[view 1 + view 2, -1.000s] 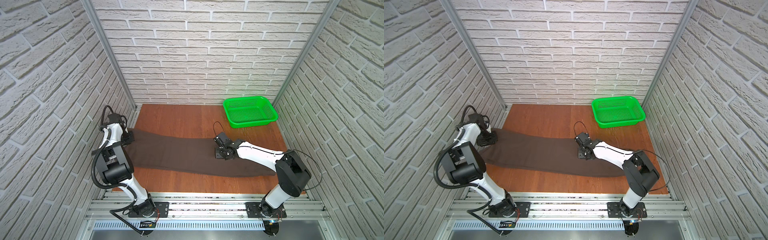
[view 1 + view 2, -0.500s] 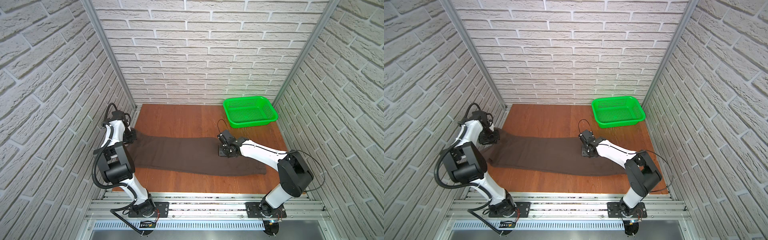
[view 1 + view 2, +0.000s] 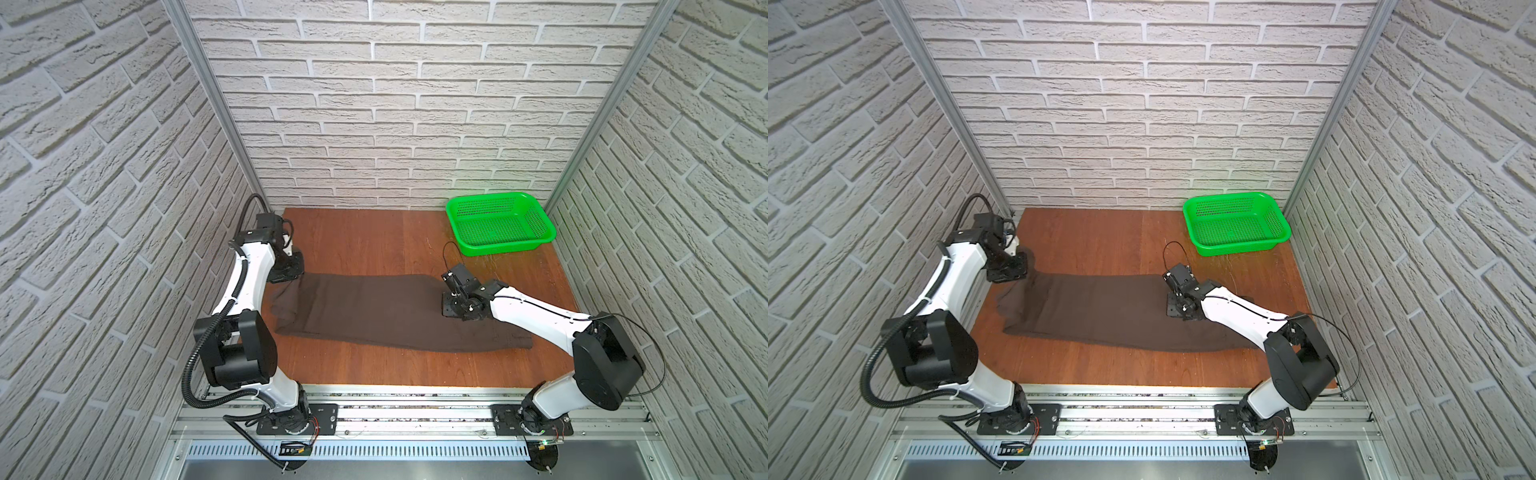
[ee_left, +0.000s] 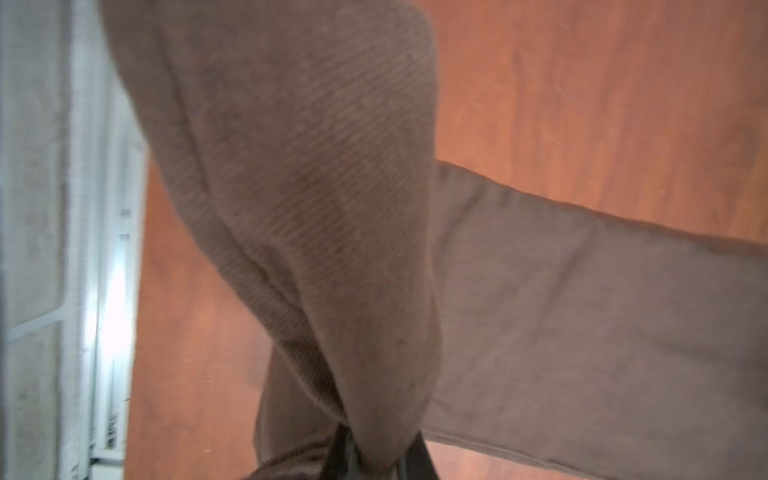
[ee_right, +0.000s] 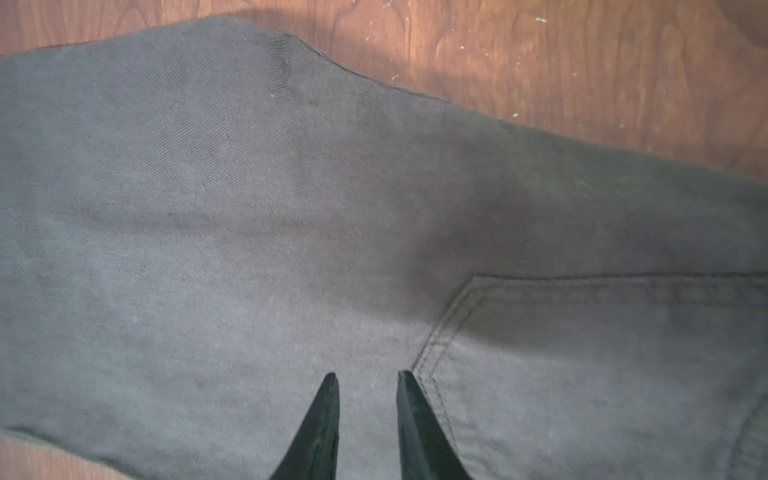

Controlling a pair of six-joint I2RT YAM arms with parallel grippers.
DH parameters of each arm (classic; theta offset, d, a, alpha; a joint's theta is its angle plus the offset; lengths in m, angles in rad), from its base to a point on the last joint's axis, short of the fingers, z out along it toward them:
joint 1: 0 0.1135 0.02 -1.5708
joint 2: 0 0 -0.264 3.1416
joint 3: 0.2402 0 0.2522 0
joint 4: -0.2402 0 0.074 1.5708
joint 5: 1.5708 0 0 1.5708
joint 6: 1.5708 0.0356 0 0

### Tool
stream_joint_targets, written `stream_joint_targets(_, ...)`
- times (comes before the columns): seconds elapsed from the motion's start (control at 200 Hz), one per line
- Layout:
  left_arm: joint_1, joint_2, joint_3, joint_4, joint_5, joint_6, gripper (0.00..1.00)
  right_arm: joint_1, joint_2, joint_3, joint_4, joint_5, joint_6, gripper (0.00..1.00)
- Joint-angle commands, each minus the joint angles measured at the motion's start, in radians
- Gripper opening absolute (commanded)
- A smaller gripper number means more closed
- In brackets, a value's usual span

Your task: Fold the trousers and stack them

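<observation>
Green perforated plastic basket (image 3: 503, 247) sat at far right corner of reddish-brown wood counter (image 3: 365, 237), w/ white brick-pattern walls (image 3: 395, 104) on 3 sides.

Dark brown trousers (image 3: 374, 309) lie stretched flat, left end apparently lifted.

Matt brown twill cloth trousers (image 3: 374, 311), smooth reddish wood tabletop (image 3: 374, 241), green perforated basket (image 3: 507, 248), probably glossy plastic

Both top views overhead; wrist views close on trousers (image 4: 582, 332) (image 5: 249, 208).
</observation>
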Motion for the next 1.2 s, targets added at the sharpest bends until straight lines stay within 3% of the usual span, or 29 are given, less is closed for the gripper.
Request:
stream_joint_targets(0.0, -0.090, -0.005, -0.021, 0.003, 0.003, -0.118, 0.00, 0.002, -0.051, -0.021, 0.005, 0.016, 0.016, 0.27)
stream_joint_targets(0.43, -0.417, 0.067, -0.048, 0.054, -0.053, -0.333, 0.00, 0.001, -0.092, -0.073, 0.017, 0.028, 0.013, 0.27)
stream_joint_targets(0.73, -0.530, 0.093, -0.067, 0.154, -0.097, -0.464, 0.00, 0.001, -0.026, -0.074, 0.069, -0.007, 0.042, 0.27)
stream_joint_targets(1.195, -0.639, 0.204, -0.001, 0.163, -0.111, -0.532, 0.00, 0.000, -0.049, -0.066, 0.037, 0.005, 0.041, 0.27)
